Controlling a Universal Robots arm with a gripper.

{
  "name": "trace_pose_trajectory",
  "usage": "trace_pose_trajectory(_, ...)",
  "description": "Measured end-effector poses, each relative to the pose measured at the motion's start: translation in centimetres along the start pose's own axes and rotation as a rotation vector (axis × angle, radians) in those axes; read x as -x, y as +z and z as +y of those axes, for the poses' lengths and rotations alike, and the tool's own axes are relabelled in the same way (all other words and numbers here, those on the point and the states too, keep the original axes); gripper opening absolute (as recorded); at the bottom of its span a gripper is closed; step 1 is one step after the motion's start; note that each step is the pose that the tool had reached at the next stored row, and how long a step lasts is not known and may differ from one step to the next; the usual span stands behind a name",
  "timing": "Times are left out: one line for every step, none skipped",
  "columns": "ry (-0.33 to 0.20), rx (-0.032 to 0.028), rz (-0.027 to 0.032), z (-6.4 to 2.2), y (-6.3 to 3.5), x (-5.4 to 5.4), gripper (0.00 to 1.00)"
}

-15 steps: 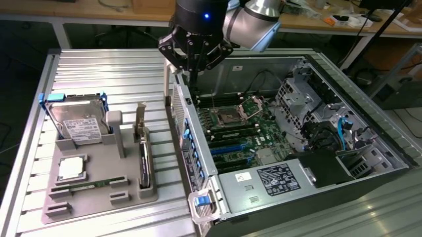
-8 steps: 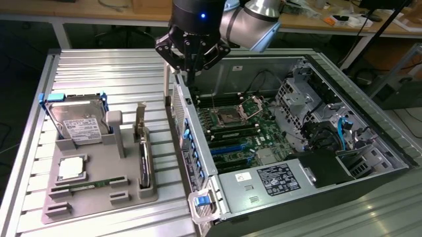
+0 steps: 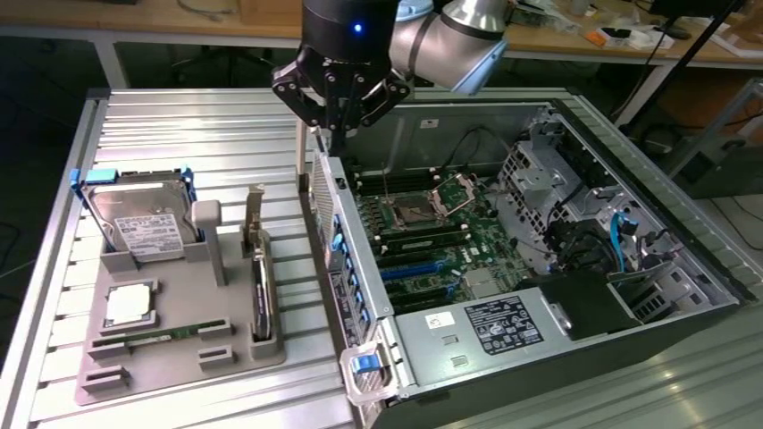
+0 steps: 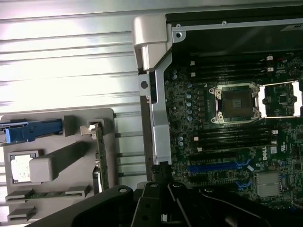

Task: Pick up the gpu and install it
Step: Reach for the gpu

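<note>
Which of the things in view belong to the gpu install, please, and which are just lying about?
Job: gpu, on edge in the tray; gripper, shut, over the case wall; motherboard.
Lying about: hard drive; CPU; RAM stick.

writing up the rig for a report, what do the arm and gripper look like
The arm has a rounded silver-grey joint housing with a smooth metallic sheen. It leads into a black cylindrical wrist section carrying a small blue light. The gripper is all black, built from angular linkage bars with visible pivot bolts, its fingers narrowing to slim tips.
</note>
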State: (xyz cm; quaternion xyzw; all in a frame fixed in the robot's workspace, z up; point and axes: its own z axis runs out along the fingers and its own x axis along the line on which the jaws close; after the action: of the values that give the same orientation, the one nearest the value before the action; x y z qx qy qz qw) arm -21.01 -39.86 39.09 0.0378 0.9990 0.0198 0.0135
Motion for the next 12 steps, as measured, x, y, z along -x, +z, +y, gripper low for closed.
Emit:
trace_pose_trajectory(0.0, 0.0, 0.0, -0.01, 0.0, -0.1, 0.11)
trace_pose_trajectory(0.0, 0.0, 0.0, -0.01, -0.01, -0.2, 0.11)
trace_pose_trajectory(0.0, 0.0, 0.0, -0.02, -0.01, -0.3, 0.11)
trace_pose_trajectory(0.0, 0.0, 0.0, -0.03, -0.01, -0.4, 0.11)
trace_pose_trajectory(0.0, 0.0, 0.0, -0.04, -0.02, -0.6, 0.11)
trace_pose_trajectory(0.0, 0.0001, 0.0, -0.05, -0.02, -0.7, 0.11)
trace_pose_trajectory(0.0, 0.0, 0.0, -0.06, -0.02, -0.8, 0.11)
trace_pose_trajectory(0.0, 0.0, 0.0, -0.07, -0.02, -0.9, 0.11)
trace_pose_trajectory(0.0, 0.0, 0.0, -0.07, -0.03, -1.0, 0.11)
trace_pose_trajectory(0.0, 0.0001, -0.0001, -0.08, -0.03, -1.1, 0.11)
trace_pose_trajectory(0.0, 0.0, 0.0, -0.09, -0.03, -1.2, 0.11)
trace_pose_trajectory(0.0, 0.0, 0.0, -0.1, -0.03, -1.3, 0.11)
